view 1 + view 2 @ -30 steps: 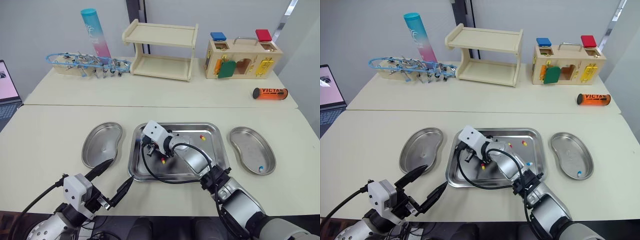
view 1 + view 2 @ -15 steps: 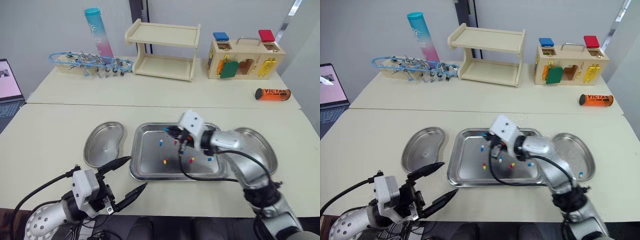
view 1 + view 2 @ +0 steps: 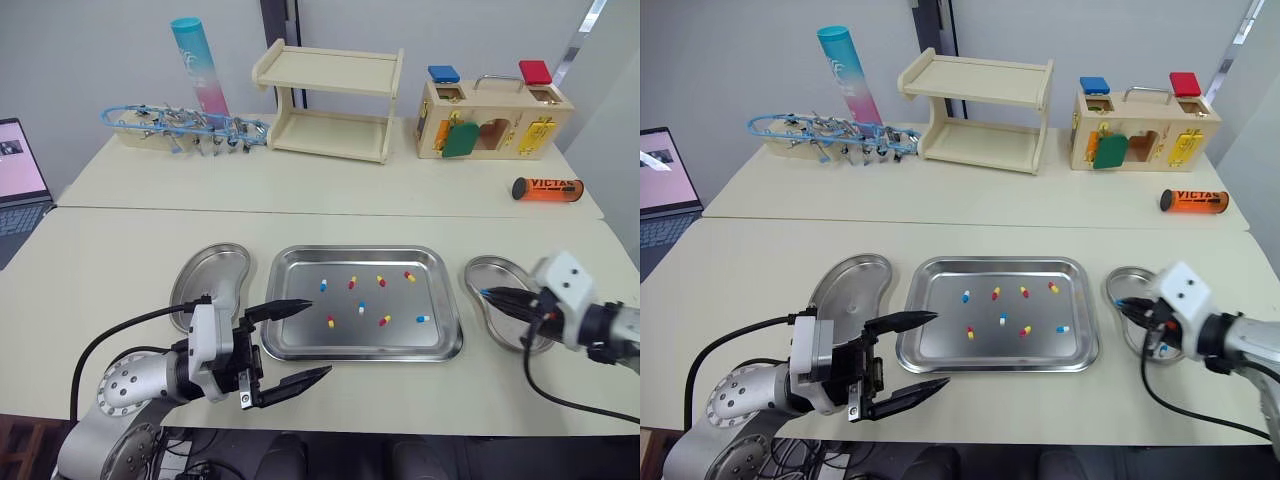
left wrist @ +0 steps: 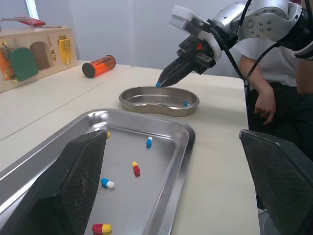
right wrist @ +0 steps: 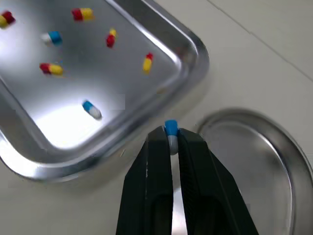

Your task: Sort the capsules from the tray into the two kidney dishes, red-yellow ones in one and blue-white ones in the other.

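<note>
1. The right gripper has its jaws clamped tight on a blue-white capsule. The capsule stands on end between the very tips, with its blue end poking out past them.
2. Directly below and just beyond those tips is the right kidney dish. The pinched capsule hangs just above the dish's rim on the side facing the tray.
3. A second blue-white capsule lies down inside that dish, back from the tips and under the fingers.
4. Off to one side of the right jaws sits the tray, near the dish but not touching it.
5. Five red-yellow capsules and three loose blue-white ones are scattered across the tray floor. All lie apart from one another and well clear of both sets of jaws.
6. The left gripper has its jaws spread wide with nothing between them.
7. The tray's near left corner lies below and behind the left tips. From the head, one finger's tip crosses the tray's left rim. The other finger points along the tray's front edge over the table.
8. The left kidney dish sits behind the left jaws and beside the wrist, just next to the tray.
9. From the left wrist, a person sits past the right gripper at the table's edge.
</note>
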Controlling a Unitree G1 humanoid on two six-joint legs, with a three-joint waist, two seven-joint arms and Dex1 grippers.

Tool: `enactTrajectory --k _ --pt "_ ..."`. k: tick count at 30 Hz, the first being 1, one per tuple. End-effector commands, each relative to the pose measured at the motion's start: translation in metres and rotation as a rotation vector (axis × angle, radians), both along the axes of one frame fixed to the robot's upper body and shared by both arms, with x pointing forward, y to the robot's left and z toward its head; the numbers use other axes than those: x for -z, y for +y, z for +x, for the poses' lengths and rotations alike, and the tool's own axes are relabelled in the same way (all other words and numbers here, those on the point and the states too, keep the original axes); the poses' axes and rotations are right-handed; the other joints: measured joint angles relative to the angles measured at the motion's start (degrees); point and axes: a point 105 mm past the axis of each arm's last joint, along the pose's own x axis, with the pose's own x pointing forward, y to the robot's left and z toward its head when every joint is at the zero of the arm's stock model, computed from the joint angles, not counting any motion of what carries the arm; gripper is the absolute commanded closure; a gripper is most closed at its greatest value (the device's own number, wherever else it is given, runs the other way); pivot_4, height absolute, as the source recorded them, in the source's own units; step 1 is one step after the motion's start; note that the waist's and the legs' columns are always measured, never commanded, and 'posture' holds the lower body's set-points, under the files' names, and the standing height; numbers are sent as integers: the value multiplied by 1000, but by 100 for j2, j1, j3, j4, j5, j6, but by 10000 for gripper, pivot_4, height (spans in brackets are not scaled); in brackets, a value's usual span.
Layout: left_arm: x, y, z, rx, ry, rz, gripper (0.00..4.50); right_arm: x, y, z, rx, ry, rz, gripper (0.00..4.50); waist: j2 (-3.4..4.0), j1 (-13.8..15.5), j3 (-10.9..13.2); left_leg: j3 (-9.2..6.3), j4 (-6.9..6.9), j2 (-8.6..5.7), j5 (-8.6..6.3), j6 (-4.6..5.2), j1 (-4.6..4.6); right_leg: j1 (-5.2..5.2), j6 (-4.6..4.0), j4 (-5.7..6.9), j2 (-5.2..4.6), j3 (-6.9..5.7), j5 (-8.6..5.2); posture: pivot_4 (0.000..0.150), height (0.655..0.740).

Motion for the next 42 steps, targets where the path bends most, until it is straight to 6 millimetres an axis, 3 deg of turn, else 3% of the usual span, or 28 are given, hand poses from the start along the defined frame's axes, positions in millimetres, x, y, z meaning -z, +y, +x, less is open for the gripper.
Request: enactTrajectory --k 1,6,10,23,25,31,36,42 --pt "-5 -8 -2 50 -10 -21 0 -8 -27 0 102 -42 -51 44635 0 -6 0 1 0 0 0 0 2 1 0 -1 0 1 0 1500 7400" --pt "-10 -16 -2 82 -27 -35 0 3 -42 -2 170 -11 -72 44635 0 0 0 0 0 0 0 -1 2 3 0 0 0 0 0 1500 7400" --pt "-8 -17 -1 85 -31 -34 0 9 -41 -3 173 9 -75 44635 0 9 0 0 0 0 1 -1 1 7 1 -4 -1 -1 0 1500 7400" --pt "-5 -2 2 10 -45 -19 0 -1 -40 2 146 -38 -75 5119 0 11 0 -1 1 0 1 -1 5 14 1 -4 -1 -4 0 1500 7400" --pt "-5 7 6 -55 -37 6 0 -5 -39 3 117 -62 -68 5119 -1 6 0 -2 1 0 1 -1 6 14 1 -5 -1 -4 0 1500 7400" --pt "-4 56 26 -305 12 143 0 -21 -33 4 -107 -178 -79 5119 -2 3 1 -2 0 1 1 -1 9 17 2 -5 -1 -5 -1 1500 7400" --pt "-13 133 47 -582 29 248 0 -30 -49 7 -231 -116 -117 5119 0 -18 4 0 0 1 1 -1 18 21 1 -3 -2 -5 -1 1500 7400" --pt "-17 217 45 -822 59 366 0 -33 -86 9 -267 -2 -234 5119 2 -22 7 7 -3 2 0 -1 14 17 1 -10 -3 -3 -1 1500 7400"
